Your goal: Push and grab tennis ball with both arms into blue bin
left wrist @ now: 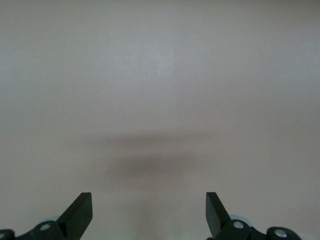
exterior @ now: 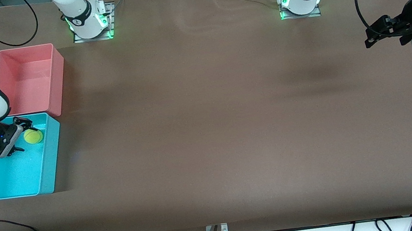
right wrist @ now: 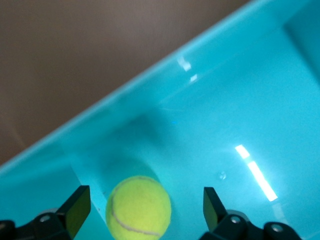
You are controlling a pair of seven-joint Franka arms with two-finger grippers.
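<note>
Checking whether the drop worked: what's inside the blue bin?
The tennis ball lies in the blue bin, between the right pincer's open fingers, released. The arm covers the bin's corner beneath it, so that part stays unseen.

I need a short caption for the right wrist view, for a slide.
Open right gripper over the tennis ball lying inside the blue bin.

The tennis ball [exterior: 33, 136] is lying in the blue bin [exterior: 46, 176] (nearer the front camera than the adjoining pink bin [exterior: 56, 79]).
</note>
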